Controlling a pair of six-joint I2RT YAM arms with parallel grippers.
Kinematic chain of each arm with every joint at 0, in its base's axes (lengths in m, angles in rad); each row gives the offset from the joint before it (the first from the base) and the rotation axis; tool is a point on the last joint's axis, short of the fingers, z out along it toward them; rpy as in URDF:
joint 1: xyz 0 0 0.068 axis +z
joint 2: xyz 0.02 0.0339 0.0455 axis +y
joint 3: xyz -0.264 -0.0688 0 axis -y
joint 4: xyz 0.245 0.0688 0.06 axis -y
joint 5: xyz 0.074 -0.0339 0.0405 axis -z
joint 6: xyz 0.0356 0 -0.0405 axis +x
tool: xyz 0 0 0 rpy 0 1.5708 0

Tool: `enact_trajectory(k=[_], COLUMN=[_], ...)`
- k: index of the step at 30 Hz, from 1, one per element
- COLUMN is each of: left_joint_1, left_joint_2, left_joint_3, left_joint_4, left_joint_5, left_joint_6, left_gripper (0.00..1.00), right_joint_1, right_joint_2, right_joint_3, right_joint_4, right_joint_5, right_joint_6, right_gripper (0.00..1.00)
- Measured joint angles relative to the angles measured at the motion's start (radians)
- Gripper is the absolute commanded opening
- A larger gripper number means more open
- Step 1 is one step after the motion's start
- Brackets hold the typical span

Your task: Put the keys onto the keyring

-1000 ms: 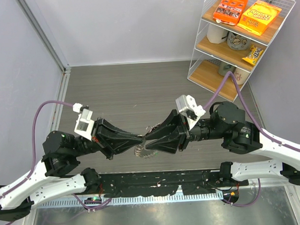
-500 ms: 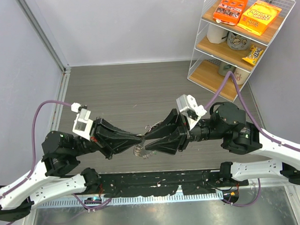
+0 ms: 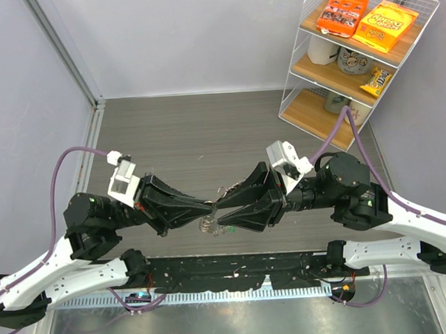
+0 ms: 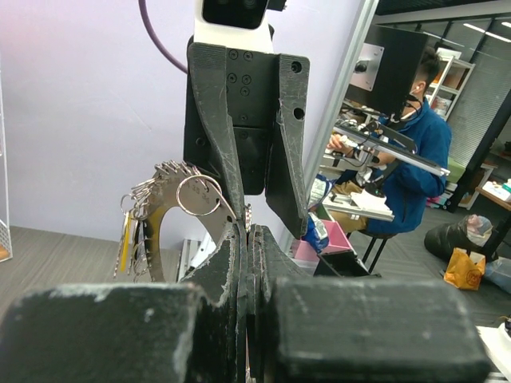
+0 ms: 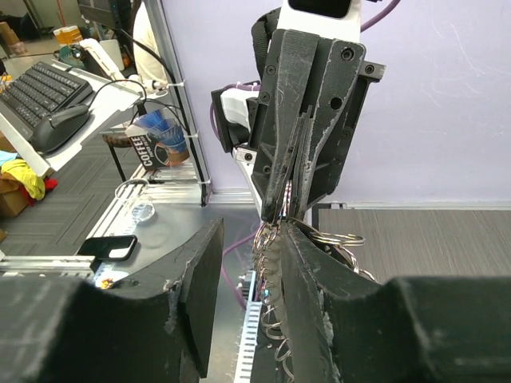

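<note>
Over the grey plank tabletop (image 3: pixel 192 131), lilac walls (image 3: pixel 188 43) around, hangs the keyring (image 3: pixel 210 225)

The right arm (image 3: pixel 403 222) has swung slightly to its right: its wrist camera block (image 3: pixel 288 158) and the round joint housing (image 3: pixel 349 178) behind it now sit a little further toward the shelf (image 3: pixel 309 111), and the purple cable (image 3: pixel 338 129) has followed. The right gripper (image 3: pixel 220 214) has kept its height, its tips still about where they were over the worktop. The left gripper (image 3: pixel 212 207) has stayed put too, holding the keyring (image 3: pixel 209 225) in the same place
</note>
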Motion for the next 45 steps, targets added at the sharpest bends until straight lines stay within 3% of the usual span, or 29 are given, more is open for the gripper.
enact_trajectory(k=[14, 33, 45], left_joint_1=[0.009, 0.016, 0.022], left_joint_2=[0.018, 0.03, 0.037], left_joint_3=[0.0, 0.0, 0.0], left_joint_4=[0.058, 0.105, 0.126], left_joint_5=[0.065, 0.086, 0.086], left_joint_6=[-0.026, -0.029, -0.028], left_gripper=[0.0, 0.0, 0.0], right_joint_1=[0.01, 0.019, 0.028], right_joint_2=[0.005, 0.005, 0.005], right_joint_3=[0.0, 0.0, 0.001], right_joint_4=[0.024, 0.053, 0.066], right_joint_5=[-0.016, -0.011, 0.03], right_joint_6=[0.01, 0.019, 0.032], right_gripper=[0.42, 0.52, 0.5])
